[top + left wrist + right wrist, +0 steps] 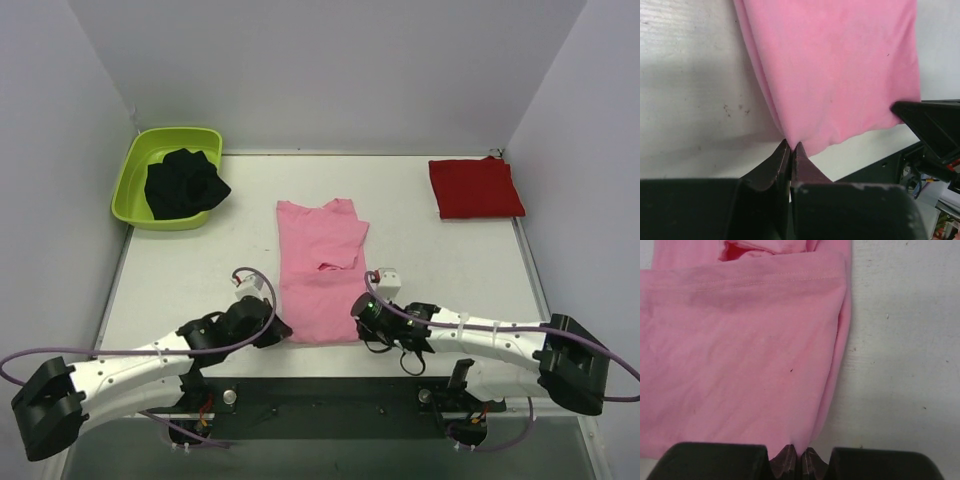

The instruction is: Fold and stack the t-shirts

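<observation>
Pink cloth short-sleeved t-shirt (318, 275) lies partly folded on the white tabletop (455, 270); the left fingers (771, 169) and right fingers (785, 458) each pinch shut on a near corner.

We look down from high behind the near edge, taking in the whole table (200, 290). Both wrist views sit very close, angled down at the tabletop from that edge. All three share the near hem of the pink t-shirt (318, 300).
</observation>
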### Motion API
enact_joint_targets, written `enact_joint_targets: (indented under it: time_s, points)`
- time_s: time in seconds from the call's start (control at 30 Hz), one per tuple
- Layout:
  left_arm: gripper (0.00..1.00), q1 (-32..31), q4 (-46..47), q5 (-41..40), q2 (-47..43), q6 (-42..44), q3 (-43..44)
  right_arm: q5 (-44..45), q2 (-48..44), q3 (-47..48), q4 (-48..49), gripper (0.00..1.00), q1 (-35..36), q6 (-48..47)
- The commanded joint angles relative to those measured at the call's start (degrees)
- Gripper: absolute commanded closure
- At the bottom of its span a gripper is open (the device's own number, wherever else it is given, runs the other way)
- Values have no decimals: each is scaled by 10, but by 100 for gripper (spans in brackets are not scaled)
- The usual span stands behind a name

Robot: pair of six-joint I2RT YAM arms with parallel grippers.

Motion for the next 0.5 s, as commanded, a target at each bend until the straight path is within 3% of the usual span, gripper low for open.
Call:
enact_joint_targets:
  time_s: [0.0, 0.23, 0.47]
  points:
    - [100, -37, -105, -79, -80, -40, 24, 112, -41, 40, -105, 100, 53, 45]
    - [100, -38, -192, -130, -105, 21, 148, 185, -57, 150, -154, 100, 69, -28]
    - [100, -28, -196, -173, -56, 92, 263, 212, -46, 236, -157, 100, 33, -106]
